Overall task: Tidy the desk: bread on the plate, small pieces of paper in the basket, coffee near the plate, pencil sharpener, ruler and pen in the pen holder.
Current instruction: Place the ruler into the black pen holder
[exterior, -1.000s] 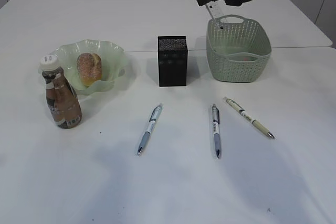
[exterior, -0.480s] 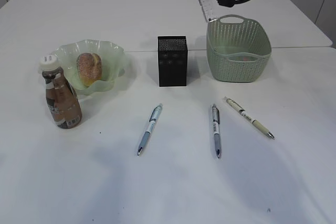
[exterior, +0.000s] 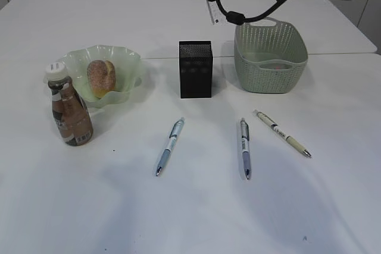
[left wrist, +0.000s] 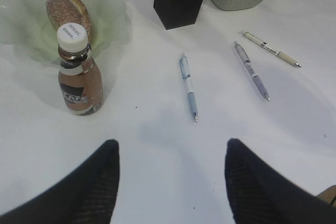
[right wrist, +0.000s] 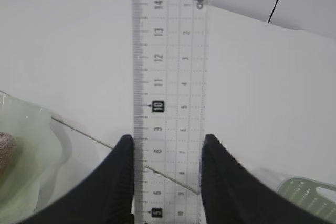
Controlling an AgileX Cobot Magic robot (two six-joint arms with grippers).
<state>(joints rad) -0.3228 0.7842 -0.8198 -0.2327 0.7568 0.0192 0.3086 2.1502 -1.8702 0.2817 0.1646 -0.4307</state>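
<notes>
Right jaws pinch ruler (right wrist: pixel 168 77) edge-to-edge.
Ruler hangs above pen holder (exterior: pixel 195 68); left gripper (left wrist: pixel 170 182) jaws spread, empty, over surface.

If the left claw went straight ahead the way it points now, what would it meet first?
Probably bare desk: the open left claw points down at an empty patch. The nearest things beyond are the blue pen and the coffee, though depth is hard to judge.

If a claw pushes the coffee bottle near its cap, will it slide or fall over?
The coffee bottle is tall on a narrow base, so a push near its white cap would probably tip it rather than slide it. It looks nearly full of brown drink, so likely rather heavy for its size. Its round body would probably roll once it lies on the desk.
</notes>
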